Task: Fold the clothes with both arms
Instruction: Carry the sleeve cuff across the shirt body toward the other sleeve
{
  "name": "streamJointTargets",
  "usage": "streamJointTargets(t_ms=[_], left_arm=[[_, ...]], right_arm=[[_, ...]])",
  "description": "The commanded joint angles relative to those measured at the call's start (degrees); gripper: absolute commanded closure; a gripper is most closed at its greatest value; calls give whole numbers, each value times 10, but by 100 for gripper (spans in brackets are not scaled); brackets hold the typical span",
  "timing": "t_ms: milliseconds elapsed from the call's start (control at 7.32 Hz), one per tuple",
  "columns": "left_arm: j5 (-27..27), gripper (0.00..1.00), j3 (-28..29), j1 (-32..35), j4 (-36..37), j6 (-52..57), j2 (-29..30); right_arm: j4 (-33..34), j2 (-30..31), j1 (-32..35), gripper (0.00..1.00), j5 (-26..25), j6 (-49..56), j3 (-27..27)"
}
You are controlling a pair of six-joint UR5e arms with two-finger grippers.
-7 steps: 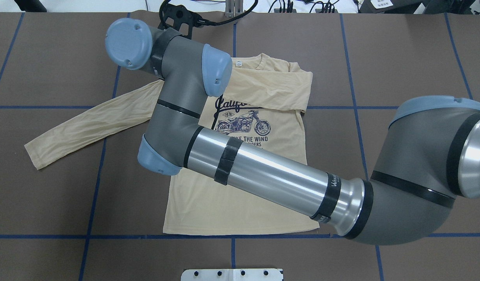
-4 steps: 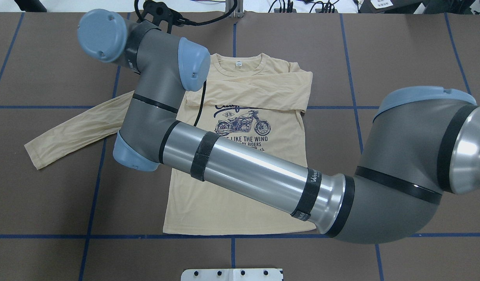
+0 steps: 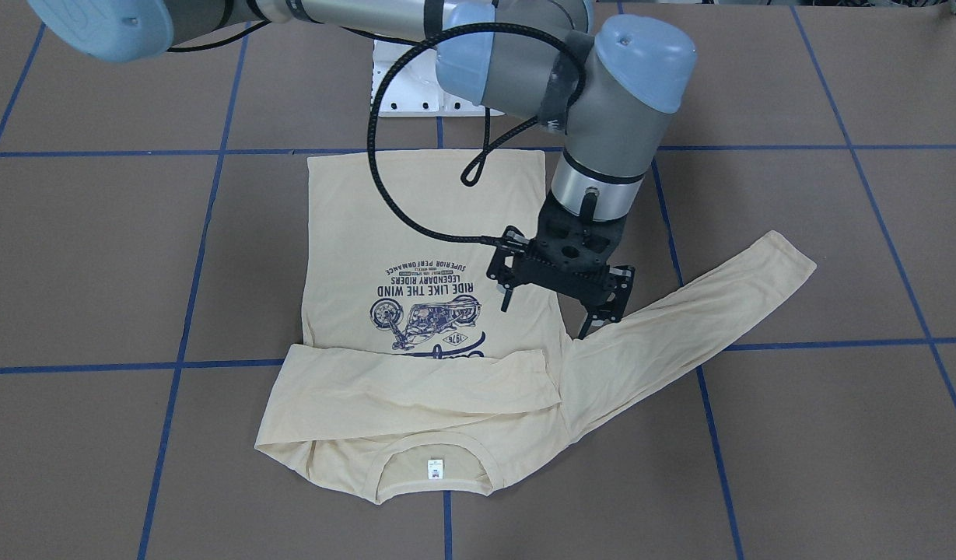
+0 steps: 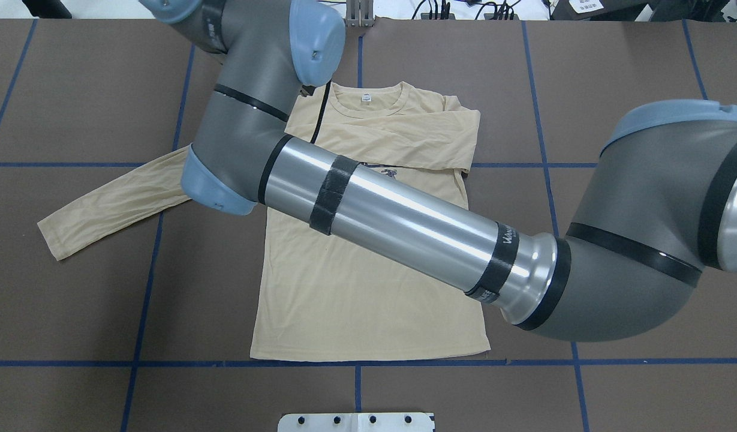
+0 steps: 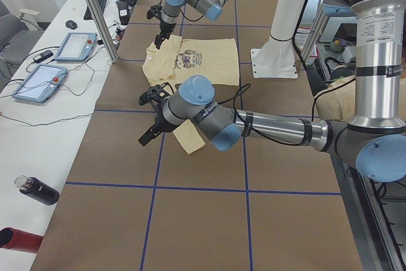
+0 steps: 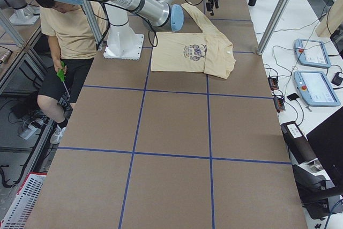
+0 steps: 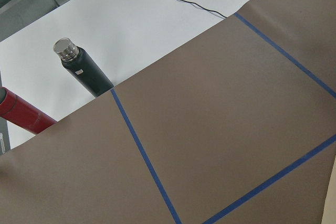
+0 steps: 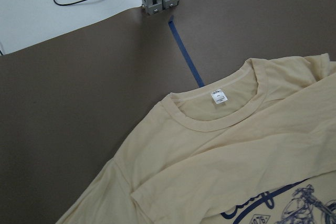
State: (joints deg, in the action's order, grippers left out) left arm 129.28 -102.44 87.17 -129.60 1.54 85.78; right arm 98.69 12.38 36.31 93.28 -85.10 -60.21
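Cream T-shirt lies flat on the table, one sleeve folded. We see the right gripper spread above the other sleeve's shoulder, probably to grasp it; the left gripper is spread too.

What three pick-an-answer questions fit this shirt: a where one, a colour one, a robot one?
1. Where on the shirt does the folded sleeve lie?
A. across the top of the print
B. over the hem
C. inside the collar

2. What colour are the tape lines?
A. red
B. blue
C. white

3. How are the right gripper's jaws?
A. shut on the sleeve
B. shut on the collar
C. open, holding nothing

1 A: it hides some lettering.
2 B: blue lines cross the brown table.
3 C: the jaws stand apart above the shirt.
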Motion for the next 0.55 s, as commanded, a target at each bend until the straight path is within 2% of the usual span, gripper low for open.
streamJointTargets(t_ms=[0,137,273,410], left_arm=[[-3,0,5,-77,-6,-18,14],[-7,0,7,-104,-34,-89,12],[-33,0,18,-144,-83,-168,7],[-85,0,35,-200,-135,-222,0]], right_arm=[[39,110,43,0,46,89,-145],[38,186,69,0,75,149,-239],[39,293,96,0,110,208,-363],[39,407,120,0,131,262,-482]])
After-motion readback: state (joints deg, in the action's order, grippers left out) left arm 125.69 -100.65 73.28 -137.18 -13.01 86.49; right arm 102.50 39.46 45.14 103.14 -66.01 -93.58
